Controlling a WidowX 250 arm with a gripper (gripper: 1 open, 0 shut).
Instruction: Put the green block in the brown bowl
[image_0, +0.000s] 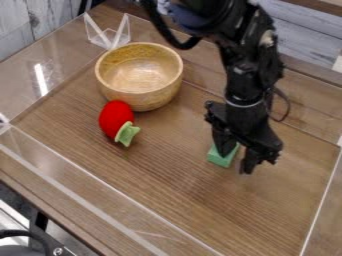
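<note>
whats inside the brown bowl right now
The brown bowl shows only bare wood grain inside. The near rim hides a strip of the floor. The green block sits on the table under the pincer.

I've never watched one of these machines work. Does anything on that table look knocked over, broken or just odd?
Nothing looks spilled or broken. The brown bowl sits upright and empty. The red strawberry toy lies on its side beside it. The green block stands on the wooden table, with one of the arm's jaws over it and the other off to its right.

The black arm reaches straight down, its tool (241, 157) low with fingers parted.
</note>
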